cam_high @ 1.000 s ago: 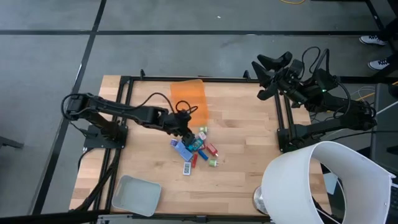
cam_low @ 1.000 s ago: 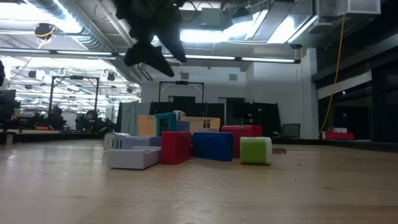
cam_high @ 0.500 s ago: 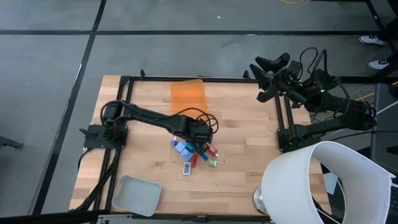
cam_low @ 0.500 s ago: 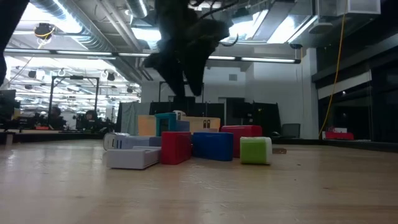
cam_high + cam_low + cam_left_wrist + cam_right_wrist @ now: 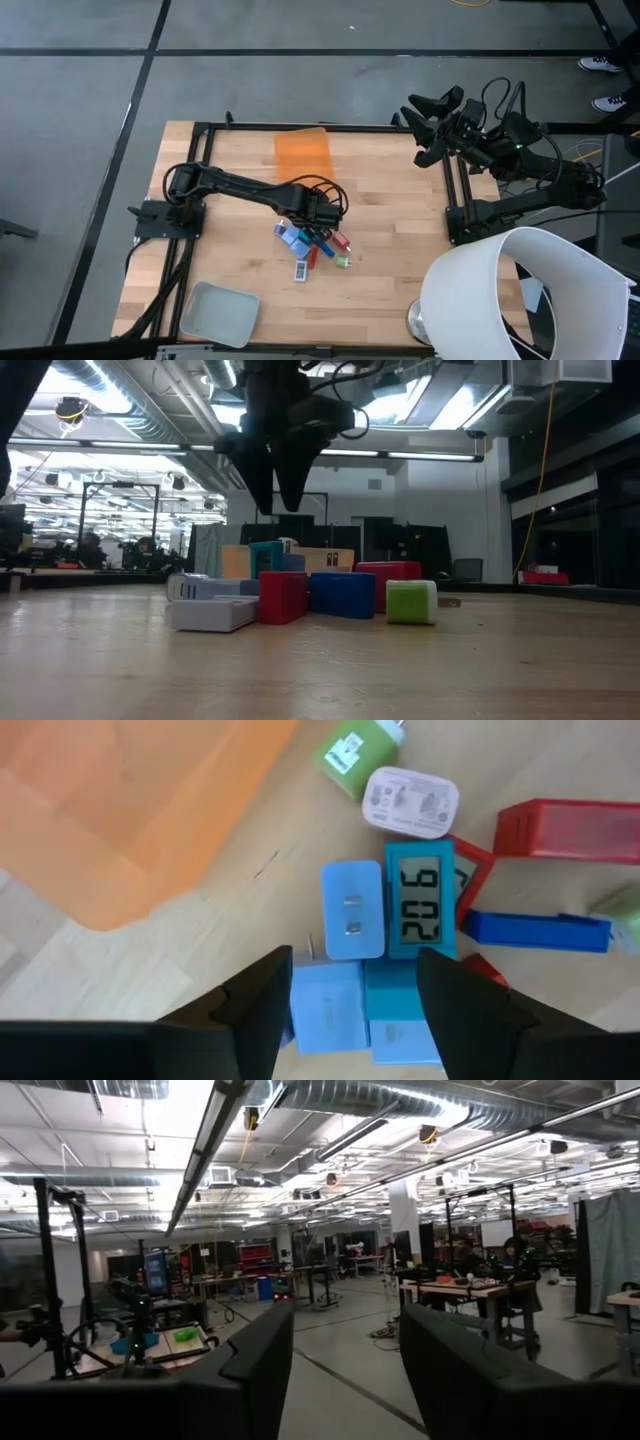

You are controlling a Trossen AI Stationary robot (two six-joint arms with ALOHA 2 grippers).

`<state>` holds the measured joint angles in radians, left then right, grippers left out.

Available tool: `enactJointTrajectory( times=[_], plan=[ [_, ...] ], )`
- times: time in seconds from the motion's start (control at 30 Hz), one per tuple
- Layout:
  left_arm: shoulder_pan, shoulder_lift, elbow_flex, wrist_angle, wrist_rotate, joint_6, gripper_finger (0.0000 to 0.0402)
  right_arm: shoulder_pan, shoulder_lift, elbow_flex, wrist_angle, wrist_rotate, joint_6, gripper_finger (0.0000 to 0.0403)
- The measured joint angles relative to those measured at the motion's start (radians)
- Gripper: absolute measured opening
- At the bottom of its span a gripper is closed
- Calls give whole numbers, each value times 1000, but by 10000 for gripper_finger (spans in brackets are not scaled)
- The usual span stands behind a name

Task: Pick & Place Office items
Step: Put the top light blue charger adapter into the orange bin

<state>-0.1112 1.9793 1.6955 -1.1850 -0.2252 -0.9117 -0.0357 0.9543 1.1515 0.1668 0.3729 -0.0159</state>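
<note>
Jaws first: we see the left gripper (image 5: pixel 322 214) with its two dark fingers (image 5: pixel 262 1005) spread and nothing between them, hanging above the heap of office items (image 5: pixel 312 244); in the low view its fingertips stand clear over the pieces. We see the right gripper (image 5: pixel 425 115) raised off the far right corner of the bench, its jaws also apart and empty, facing out into the room.

Taking the heap as our landmark, we find the pale wooden bench (image 5: pixel 390 270) carrying it near the middle. Beyond the heap lies the translucent orange rectangular bin (image 5: pixel 302 153), and nearer the front left corner sits the pale grey shallow tray (image 5: pixel 219 311), well apart from the heap.

Within the heap, through the left wrist camera, we make out a long red block (image 5: pixel 568 828), a flat dark blue bar (image 5: pixel 535 931), a teal piece with a small number display (image 5: pixel 420 905), a light blue flat rectangle (image 5: pixel 351 910) touching its side, a white rounded plug piece (image 5: pixel 410 802), and a small green block (image 5: pixel 357 753).
</note>
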Motion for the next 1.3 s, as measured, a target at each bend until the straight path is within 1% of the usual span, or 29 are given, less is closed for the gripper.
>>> enactJointTrajectory(
  times=[0.17, 0.33, 0.47, 0.6, 0.8, 1.0, 1.13, 1.3],
  plan=[
    [5, 5, -3, 11, -19, 13, 219, 0, 0, 0, -5, 0, 11, 183],
    [16, 5, -57, 68, 23, 8, 232, 0, 0, 0, -6, -9, 45, 183],
    [15, 5, -94, 113, 25, 9, 244, 0, 0, 0, -8, -25, 61, 183],
    [18, 5, -119, 124, 28, 28, 248, 0, 0, 0, -8, -25, 61, 183],
    [21, 23, -141, 158, 40, 38, 249, 0, 0, 0, -8, -25, 61, 183],
    [36, 59, -141, 240, 39, 46, 249, 0, 0, 0, -7, -14, 61, 183],
    [44, 94, -139, 233, 46, 42, 247, 0, 0, 0, -8, -14, 61, 183],
    [50, 146, -145, 228, 119, 43, 226, 0, 0, 0, -11, -14, 61, 183]
  ],
)
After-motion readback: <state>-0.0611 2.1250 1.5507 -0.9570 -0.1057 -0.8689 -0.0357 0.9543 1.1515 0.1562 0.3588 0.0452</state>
